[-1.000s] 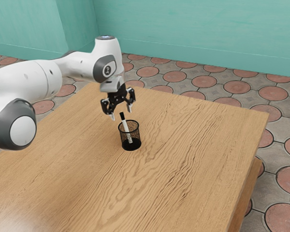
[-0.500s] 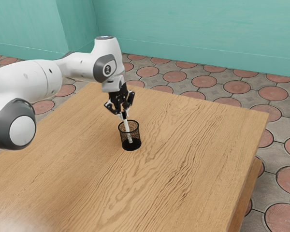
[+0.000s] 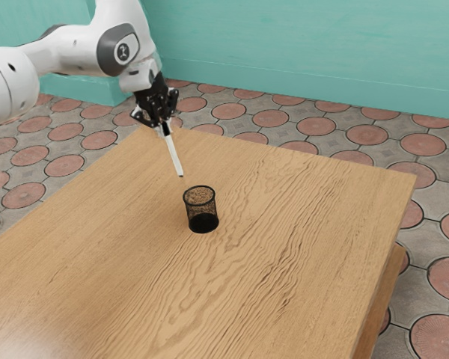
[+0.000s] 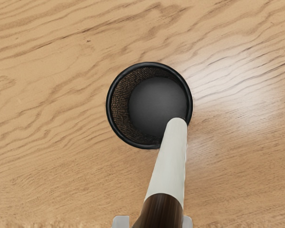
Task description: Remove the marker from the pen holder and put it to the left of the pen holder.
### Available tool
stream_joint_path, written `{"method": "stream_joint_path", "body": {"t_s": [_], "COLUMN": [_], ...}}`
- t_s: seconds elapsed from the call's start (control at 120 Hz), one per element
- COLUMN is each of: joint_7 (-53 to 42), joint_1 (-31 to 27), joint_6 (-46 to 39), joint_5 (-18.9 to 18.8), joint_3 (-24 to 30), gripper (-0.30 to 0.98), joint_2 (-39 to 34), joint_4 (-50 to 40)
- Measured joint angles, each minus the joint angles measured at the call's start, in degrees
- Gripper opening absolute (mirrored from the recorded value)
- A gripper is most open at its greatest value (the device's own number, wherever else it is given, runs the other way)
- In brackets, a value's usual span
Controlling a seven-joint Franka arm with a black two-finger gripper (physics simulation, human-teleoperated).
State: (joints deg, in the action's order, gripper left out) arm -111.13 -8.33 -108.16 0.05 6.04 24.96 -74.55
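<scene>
My gripper (image 3: 165, 129) is pinching the marker (image 3: 176, 157) by its dark end, and I am holding it tilted above the upright holder (image 3: 201, 211).

1 marker (image 3: 175, 155), 1 pen holder (image 3: 202, 212), 1 table (image 3: 299, 224), 1 robot arm (image 3: 75, 48) and 1 tool (image 3: 165, 129).

1. Your arm (image 3: 75, 52): white, smoothly rounded segments with small dark recesses.
2. Your joint cover (image 3: 107, 50): dark grey, rounded, bearing a circular emblem (image 3: 123, 51).
3. Your gripper (image 3: 165, 131): black, angular linkages, pale fingertips (image 4: 120, 222).
</scene>
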Motion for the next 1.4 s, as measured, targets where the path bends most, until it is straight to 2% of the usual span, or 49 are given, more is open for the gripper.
{"method": "stream_joint_path", "body": {"t_s": [0.075,0.167,0.25,0.342,0.392,0.55,0.733,0.908,1.342,1.4], "joint_7": [0.1,0.1,-0.2,-0.3,-0.3,0.1,2.1,3.9,6.6,6.8], "joint_1": [-3.0,-9.1,-13.0,-14.2,-14.4,-14.5,-16.3,-16.5,-16.5,-16.5], "joint_6": [0.8,3.0,6.2,10.4,12.5,18.4,24.4,27.5,29.1,29.3], "joint_5": [1.3,4.4,10.6,20.3,24.3,33.1,41.9,45.1,46.7,46.5], "joint_3": [0.0,0.2,-0.7,-7.1,-8.9,-10.9,-11.2,-11.2,-12.1,-12.2], "gripper": [-0.09,-0.09,-0.09,-0.09,-0.08,-0.08,-0.08,-0.08,-0.08,0.04], "joint_2": [-0.9,4.1,10.6,15.0,15.7,16.4,20.7,22.1,25.6,25.8], "joint_4": [0.4,3.1,6.9,8.2,8.4,8.4,7.7,7.6,7.6,7.5]}}
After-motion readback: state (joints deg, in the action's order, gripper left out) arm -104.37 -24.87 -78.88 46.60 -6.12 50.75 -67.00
